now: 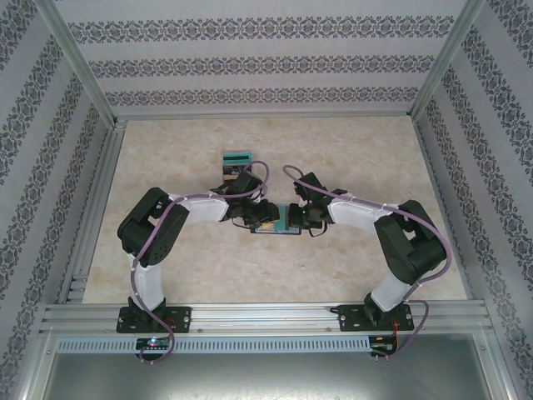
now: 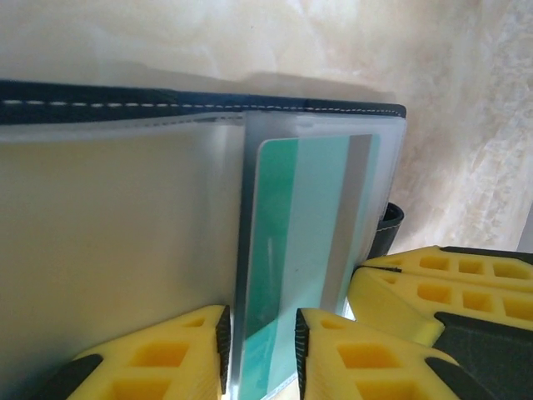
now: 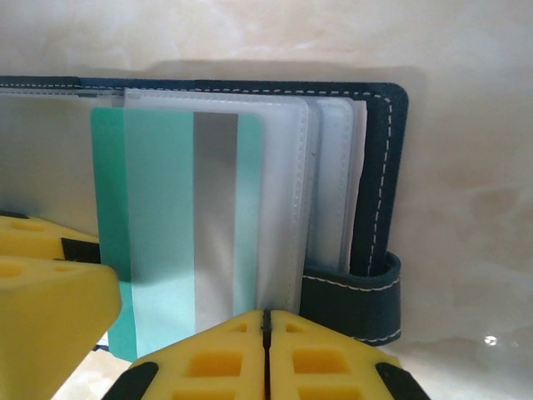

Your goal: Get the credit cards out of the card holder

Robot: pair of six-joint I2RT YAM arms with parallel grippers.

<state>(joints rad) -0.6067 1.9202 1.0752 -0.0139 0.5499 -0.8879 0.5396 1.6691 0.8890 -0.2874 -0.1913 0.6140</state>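
The navy card holder (image 1: 276, 231) lies open mid-table between both arms. Its stitched cover (image 3: 379, 192) and snap tab show in the right wrist view, and its navy edge (image 2: 166, 108) in the left wrist view. A teal credit card (image 3: 166, 217) with a grey stripe sits in a clear sleeve. Its lower end (image 2: 308, 225) stands between the fingers of my left gripper (image 2: 262, 350), which is open, one pad on each side. My right gripper (image 3: 265, 321) is shut, pinching the bottom edge of a clear sleeve beside the card. Its yellow fingers (image 2: 450, 287) appear at the right of the left wrist view.
Teal, black and tan cards lie overlapping just behind the left gripper. The table (image 1: 166, 142) is pale marble, enclosed by patterned walls and an aluminium frame. Both grippers sit within a hand's width of each other.
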